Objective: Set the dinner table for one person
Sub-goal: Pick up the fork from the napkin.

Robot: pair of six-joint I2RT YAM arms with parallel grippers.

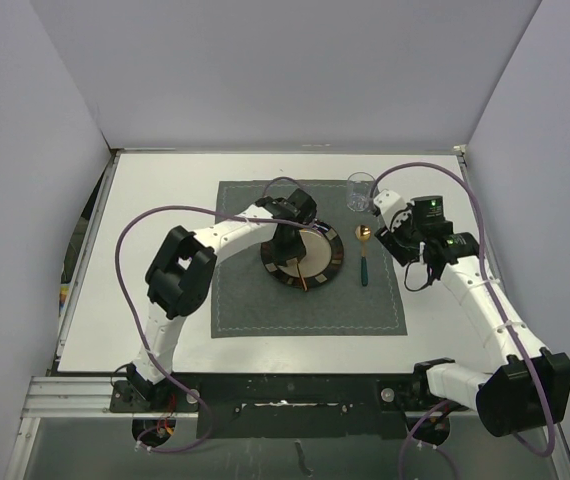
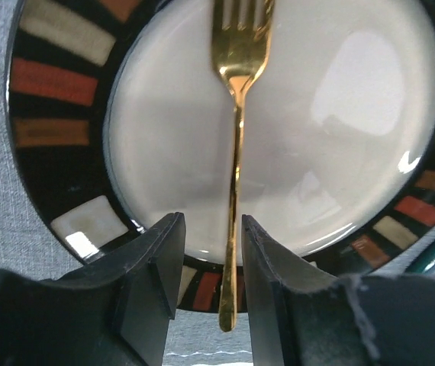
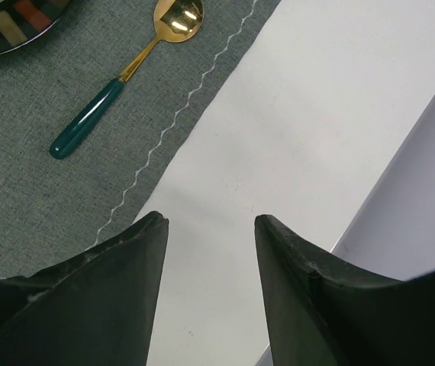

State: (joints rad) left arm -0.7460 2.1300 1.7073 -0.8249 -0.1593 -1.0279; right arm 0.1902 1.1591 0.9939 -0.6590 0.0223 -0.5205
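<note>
Three cameras around the plate (image 1: 320,255)

The top camera looks down from high above the near edge of the desk (image 1: 155,200), taking all of it in. The left wrist camera hangs close over the plate, with the fork (image 2: 236,114) mid-frame. The right wrist camera looks down just right of the plate, sharing its rim and the spoon (image 3: 126,72) with the top view.

- Enclosure on three sides: plain pale grey matte back wall panel (image 1: 285,70), matching left wall panel (image 1: 25,200) and right wall panel (image 1: 550,150).
- Large flat white matte rectangular bench (image 1: 155,200) spans the space between the panels; the right wall panel stands at its edge.
- Dark gap (image 1: 87,225) along the bench's left edge.
- Silver slotted aluminium rail (image 1: 65,398) at the near left edge.
- Light even and diffuse; shadows soft.
</note>
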